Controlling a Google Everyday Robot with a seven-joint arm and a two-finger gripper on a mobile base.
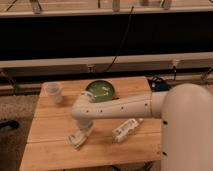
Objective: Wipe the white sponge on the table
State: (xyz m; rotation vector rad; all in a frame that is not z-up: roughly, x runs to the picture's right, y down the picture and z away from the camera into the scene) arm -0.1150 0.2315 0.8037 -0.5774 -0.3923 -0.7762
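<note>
The light-brown plank table [50,152] fills the lower middle of the camera view. My arm reaches from the right across it. My gripper [80,137] points down at the table's front left part. It is shut on the white sponge [76,142], a small off-white block that lies pressed against the tabletop at the gripper's tip. The gripper hides part of the sponge.
A white plastic bottle [125,129] lies on its side just right of the gripper. A green bowl [101,91] sits at the table's back middle, partly behind my arm. A clear plastic cup [54,92] stands at the back left. A dark wall with rails runs behind the table.
</note>
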